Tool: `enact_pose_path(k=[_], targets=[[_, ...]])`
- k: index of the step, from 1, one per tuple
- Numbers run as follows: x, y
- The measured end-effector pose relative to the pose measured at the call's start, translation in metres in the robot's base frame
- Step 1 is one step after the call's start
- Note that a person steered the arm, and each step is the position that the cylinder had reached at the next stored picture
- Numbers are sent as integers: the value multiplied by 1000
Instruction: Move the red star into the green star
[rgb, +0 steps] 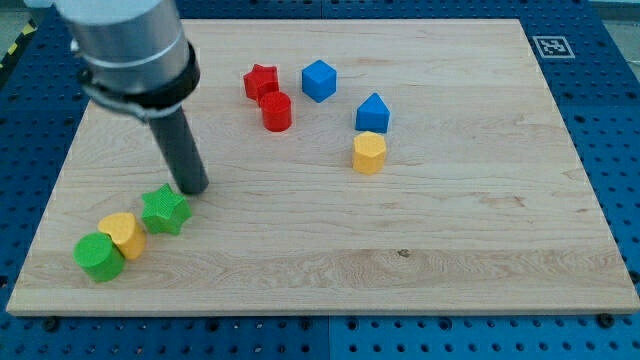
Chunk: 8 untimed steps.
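No pincer exists on this arm, so nothing opens or closes: its tip (194, 187) is just beside the green star (165, 210), well apart from the red star (261, 81), which touches the red cylinder (276, 112) near the table's (450, 250) top.

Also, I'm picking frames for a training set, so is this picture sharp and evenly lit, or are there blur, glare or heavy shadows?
In the camera view the blocks are crisp, like the red star and green star; the arm's grey body at the view's top left looks soft, my tip sharper; lighting is even, shadows short and faint, no glare on the board.
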<state>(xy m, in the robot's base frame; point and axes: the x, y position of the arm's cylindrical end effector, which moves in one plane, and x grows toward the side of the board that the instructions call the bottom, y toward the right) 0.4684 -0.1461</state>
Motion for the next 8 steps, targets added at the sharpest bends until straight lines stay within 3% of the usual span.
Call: enact_pose_path(k=[3, 4, 5, 6, 8], targets=[[-197, 22], [-204, 81], [-163, 93], [-130, 59], [-86, 46]])
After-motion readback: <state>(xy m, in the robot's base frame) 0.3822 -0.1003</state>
